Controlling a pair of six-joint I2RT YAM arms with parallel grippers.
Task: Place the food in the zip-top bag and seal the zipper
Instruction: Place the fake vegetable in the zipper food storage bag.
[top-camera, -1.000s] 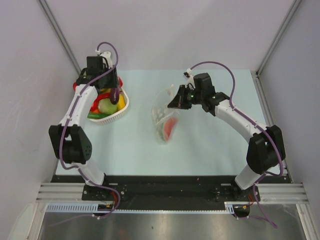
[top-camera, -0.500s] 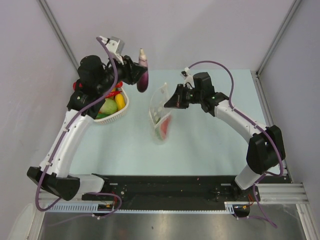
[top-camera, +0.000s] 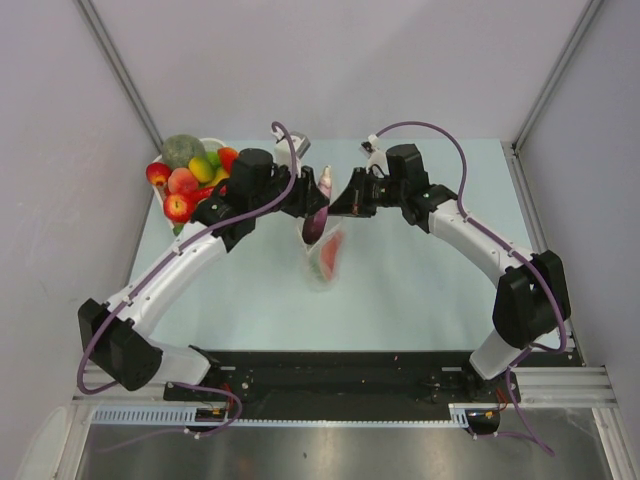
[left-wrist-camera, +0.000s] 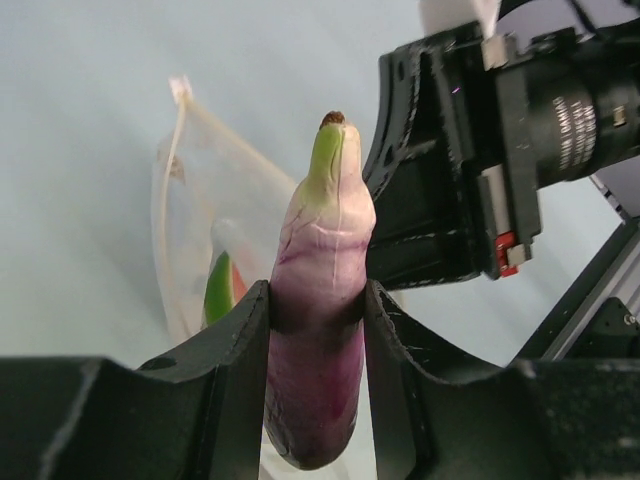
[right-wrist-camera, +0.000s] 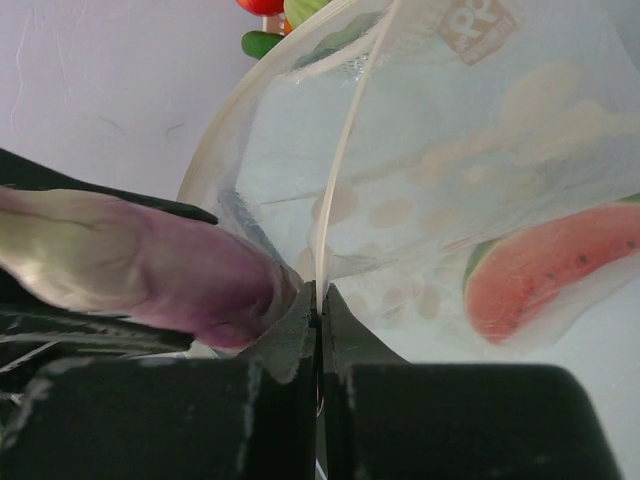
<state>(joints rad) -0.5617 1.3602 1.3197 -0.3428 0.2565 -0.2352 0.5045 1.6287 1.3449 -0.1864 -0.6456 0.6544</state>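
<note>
At the far left of the pale tabletop (top-camera: 420, 290) sits a heap of bright toy food (top-camera: 186, 176), not yet bagged. The left arm stretches from its near-left base in a long diagonal to the middle of the tabletop, wrist turned inward. The left fingers (left-wrist-camera: 235, 350) are clamped around the waist of a purple eggplant (left-wrist-camera: 315, 330), stem end sticking out beyond them.

Just below it, the clear zip-top bag (top-camera: 322, 262) stands at the centre, mouth up, with a watermelon slice (top-camera: 333, 256) already inside. The eggplant's rounded end sits at the open mouth; whether it has passed the rim cannot be told. The right fingers (right-wrist-camera: 285, 345) are pressed tight on one edge of the mouth, holding the bag up. The right arm arches from its near-right base, elbow out to the right, forearm reaching left.

Likely risks: the mouth looks narrow, so the eggplant could catch the rim and fold it shut. It could also drag the thin plastic out of the right pinch, or bump the right fingers, which are very near.
</note>
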